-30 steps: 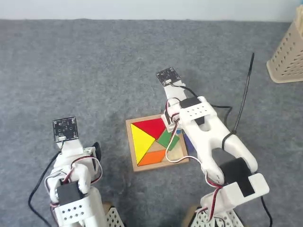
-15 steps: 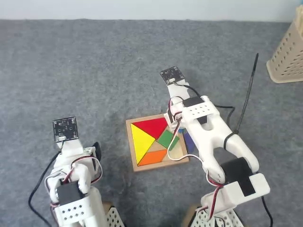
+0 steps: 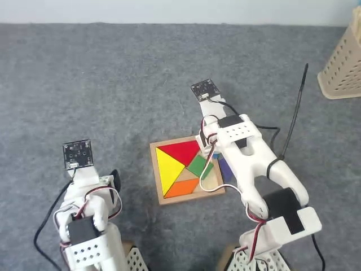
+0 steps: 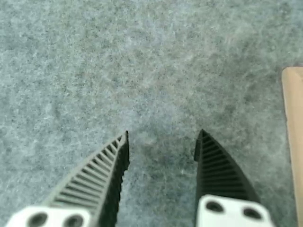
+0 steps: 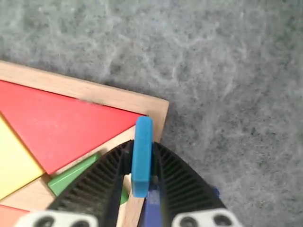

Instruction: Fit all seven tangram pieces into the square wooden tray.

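Blue tangram piece (image 5: 142, 130) was pinched on edge by the right gripper (image 5: 142, 149) over the tray (image 3: 159, 148)'s 2 o'clock corner. I'd tip it flat and square it up before letting go. Mid-table, the tray held a red triangle (image 3: 179, 151), yellow triangle (image 3: 167, 166), green square (image 3: 197, 165) and orange piece (image 3: 180, 188), with bare wood at 4 o'clock. Left gripper (image 4: 163, 139) gaped wide at 8 o'clock, holding nothing.

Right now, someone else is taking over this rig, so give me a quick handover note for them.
Left gripper: open, over carpet beside the tray.
Right gripper: shut on the light blue piece, held on edge over the tray corner next to the red piece.
Done: red piece, yellow piece, orange piece and green piece lie in the tray.
Left: seat the light blue piece; check the dark blue piece under the right arm at the tray's edge.
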